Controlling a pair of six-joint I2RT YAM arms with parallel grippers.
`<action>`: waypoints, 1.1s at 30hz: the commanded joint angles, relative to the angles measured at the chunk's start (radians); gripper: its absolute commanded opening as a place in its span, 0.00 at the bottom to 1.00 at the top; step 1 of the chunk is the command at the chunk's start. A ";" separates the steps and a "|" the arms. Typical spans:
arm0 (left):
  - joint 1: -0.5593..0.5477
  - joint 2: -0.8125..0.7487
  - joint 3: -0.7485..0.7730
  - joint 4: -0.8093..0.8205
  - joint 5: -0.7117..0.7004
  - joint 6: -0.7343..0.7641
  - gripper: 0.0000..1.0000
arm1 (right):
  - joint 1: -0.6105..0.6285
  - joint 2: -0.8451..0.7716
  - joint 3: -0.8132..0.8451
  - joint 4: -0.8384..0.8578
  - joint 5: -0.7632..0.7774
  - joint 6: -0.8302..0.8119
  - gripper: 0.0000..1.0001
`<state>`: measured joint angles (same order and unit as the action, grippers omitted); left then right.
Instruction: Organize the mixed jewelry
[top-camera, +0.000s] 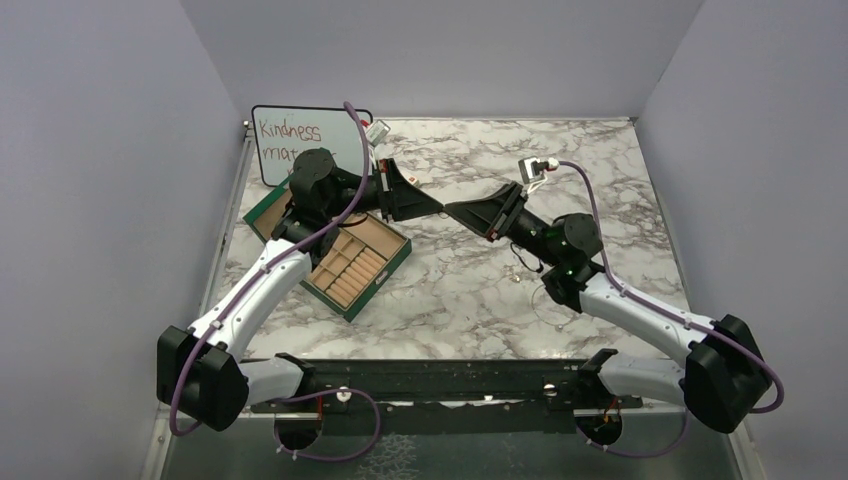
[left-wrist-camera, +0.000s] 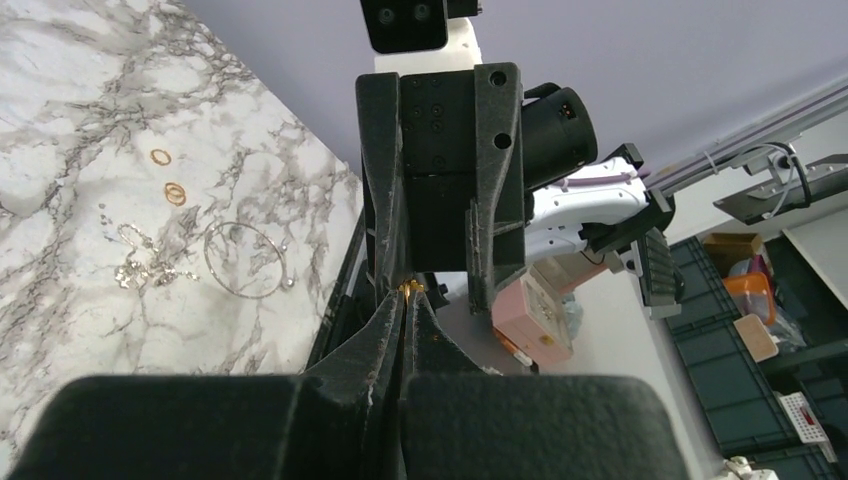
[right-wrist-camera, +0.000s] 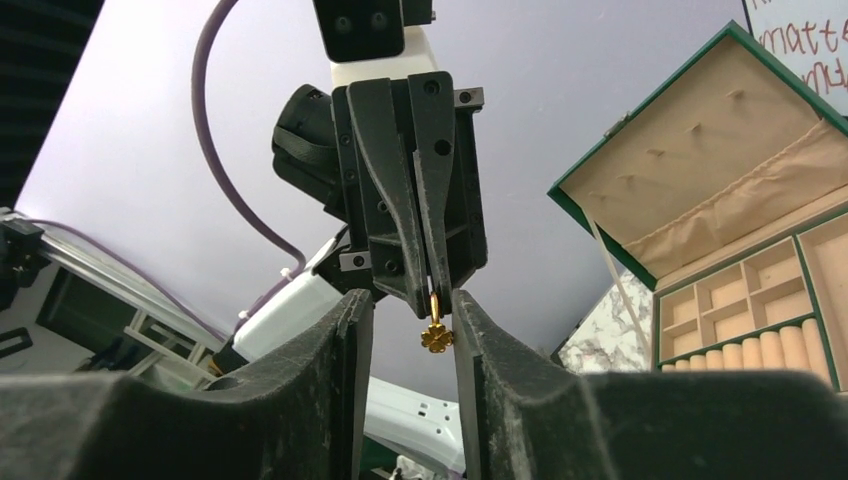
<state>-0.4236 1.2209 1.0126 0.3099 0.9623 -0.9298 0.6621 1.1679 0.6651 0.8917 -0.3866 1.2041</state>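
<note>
Both arms are up off the table (top-camera: 470, 300), tips meeting nose to nose in mid-air just right of the green jewelry box (right-wrist-camera: 690, 170), whose lid is open.

Left pincer (right-wrist-camera: 432, 295) is closed tight on the small ring atop a gold clover charm (right-wrist-camera: 435, 336), and the charm hangs just below its tips.

Right pincer (left-wrist-camera: 432, 295) is open. Its jaws sit either side of the charm, with a clear gap on one side. The other jaw is very close; I can't tell if it touches.

The rest of the mixed jewelry is loose on the marble near the table's front edge, as I see it from the left wrist: two small gold rings (left-wrist-camera: 175, 193), a thin silver wire loop (left-wrist-camera: 208, 255) and a scatter of silver bits (left-wrist-camera: 140, 268) beside the loop.

The box compartments I can see look bare.
</note>
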 joint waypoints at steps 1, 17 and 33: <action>0.014 -0.008 0.034 0.018 0.045 -0.026 0.00 | 0.002 -0.039 -0.016 0.064 -0.022 -0.010 0.36; 0.022 -0.008 0.034 0.031 0.045 -0.029 0.00 | 0.002 -0.037 -0.009 -0.009 -0.021 -0.038 0.33; 0.027 -0.029 0.014 0.034 0.014 -0.031 0.20 | 0.002 -0.043 0.021 -0.124 0.007 -0.101 0.11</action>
<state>-0.4053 1.2209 1.0206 0.3119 0.9836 -0.9600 0.6621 1.1427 0.6537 0.8539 -0.3862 1.1633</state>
